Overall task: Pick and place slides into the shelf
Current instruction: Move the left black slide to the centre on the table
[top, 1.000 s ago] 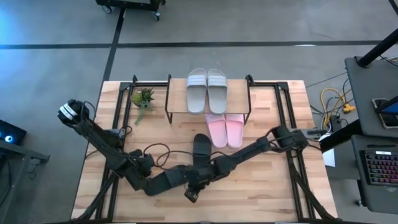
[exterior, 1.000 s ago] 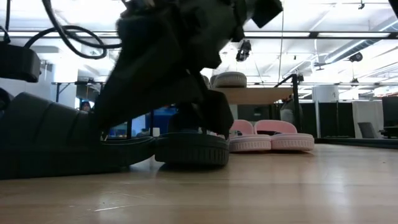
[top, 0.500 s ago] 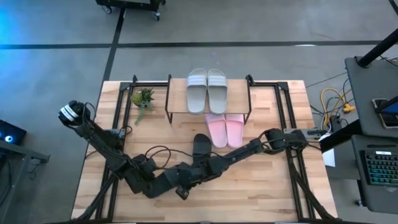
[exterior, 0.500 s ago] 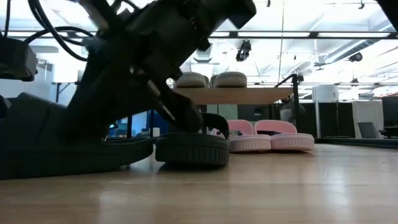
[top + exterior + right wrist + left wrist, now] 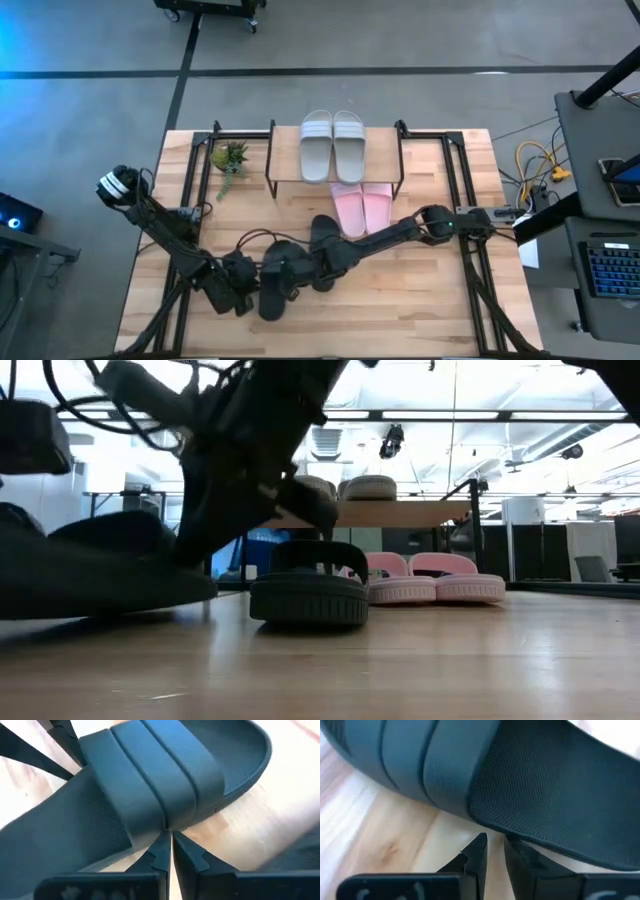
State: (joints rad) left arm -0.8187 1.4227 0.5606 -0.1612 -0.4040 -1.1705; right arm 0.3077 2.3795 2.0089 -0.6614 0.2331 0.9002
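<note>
Two black slides sitting low-centre in the high view: one lying with long axis up-down just below the pink pair, the other tilted a bit, lower left of it. No readable writing or brand anywhere. Grey pair parked on top of the shelf, long axes up-down in frame, pink pair under and in front of it. Left gripper right against the edge of the lower-left black slide, fingers a narrow gap apart; can't tell whether pinching anything. Right gripper pressed together, tips touching the same slide's strap edge. Small plant at table's upper left.
</note>
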